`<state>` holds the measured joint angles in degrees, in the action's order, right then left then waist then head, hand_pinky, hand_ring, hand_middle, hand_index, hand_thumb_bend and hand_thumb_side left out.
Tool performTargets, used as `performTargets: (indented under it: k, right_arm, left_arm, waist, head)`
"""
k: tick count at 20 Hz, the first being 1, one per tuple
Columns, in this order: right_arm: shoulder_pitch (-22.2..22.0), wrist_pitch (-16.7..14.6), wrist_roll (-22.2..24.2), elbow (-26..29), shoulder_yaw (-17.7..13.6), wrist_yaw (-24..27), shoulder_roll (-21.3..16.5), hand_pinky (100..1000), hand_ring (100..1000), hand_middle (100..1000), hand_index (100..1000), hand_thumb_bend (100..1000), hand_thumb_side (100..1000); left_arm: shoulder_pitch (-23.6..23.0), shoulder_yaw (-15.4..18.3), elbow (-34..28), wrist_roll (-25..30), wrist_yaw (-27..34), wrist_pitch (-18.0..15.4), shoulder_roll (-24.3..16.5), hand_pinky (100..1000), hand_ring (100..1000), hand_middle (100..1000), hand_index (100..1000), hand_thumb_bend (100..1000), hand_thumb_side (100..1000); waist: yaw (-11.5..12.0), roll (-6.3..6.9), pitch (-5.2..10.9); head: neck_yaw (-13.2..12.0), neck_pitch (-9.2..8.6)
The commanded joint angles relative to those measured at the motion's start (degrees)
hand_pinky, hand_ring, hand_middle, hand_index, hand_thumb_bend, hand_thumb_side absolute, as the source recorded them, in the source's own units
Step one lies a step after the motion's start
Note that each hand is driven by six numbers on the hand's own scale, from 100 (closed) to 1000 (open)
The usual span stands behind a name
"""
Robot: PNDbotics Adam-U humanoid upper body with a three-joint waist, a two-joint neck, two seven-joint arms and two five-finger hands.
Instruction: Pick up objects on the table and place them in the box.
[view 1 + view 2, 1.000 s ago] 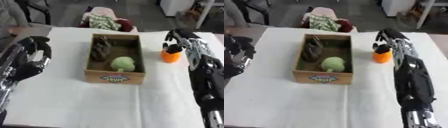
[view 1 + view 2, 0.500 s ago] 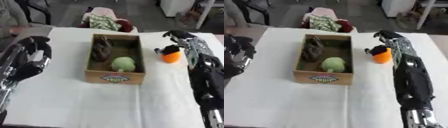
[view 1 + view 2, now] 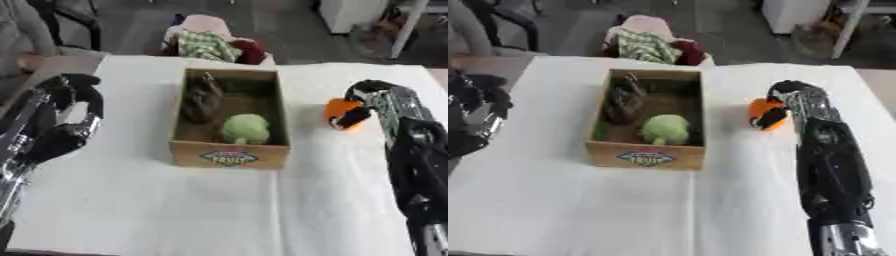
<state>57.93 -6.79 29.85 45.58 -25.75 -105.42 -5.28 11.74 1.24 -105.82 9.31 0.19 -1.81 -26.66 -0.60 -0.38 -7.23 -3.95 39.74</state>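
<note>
Box (image 3: 229, 150): wooden, mid-surface, open top. Contents: one green round item (image 3: 245, 128) at the near end, one dark item (image 3: 203, 100) behind it; both judged placed.

Orange item (image 3: 339, 113): outside the box, to its right, on the white surface (image 3: 175, 200); the only piece seen left to move.

Right hand (image 3: 366, 100): fingers curled round the orange item, thumb across its front; it is not yet lifted.

Left hand (image 3: 66, 117): far left, well apart from the box, fingers curled, holding nothing.

Remaining: carry orange item leftward over the box wall, release.
</note>
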Motion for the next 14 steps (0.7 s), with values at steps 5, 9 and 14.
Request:
performTargets:
  k: [5,9,14]
  right_arm:
    - [2.67,-3.27,-8.87,5.75,1.87,7.57,0.23,100,256,444,536,100,232]
    - [4.02,-6.83,-11.83,8.92,4.57,13.48,1.41,100,241,433,528,100,204]
    - [5.18,-11.79,-13.45,11.24,8.69,21.77,3.92,100,238,434,527,100,190]
  left_arm:
    - [0.55,0.50,-0.90,0.04,-0.05,-0.26,-0.95,799,605,557,758,138,190]
    - [0.63,0.46,-0.91,0.06,0.00,-0.24,-0.90,799,605,557,757,137,191]
    - [0.71,0.37,-0.92,0.17,0.02,-0.23,-0.80,799,605,557,757,135,191]
  waist:
    - [0.15,0.27,0.99]
    - [0.34,0.24,0.97]
    - [0.69,0.23,0.92]
  head:
    - [-0.07,-0.27]
    - [0.06,-0.25]
    - [0.24,-0.23]
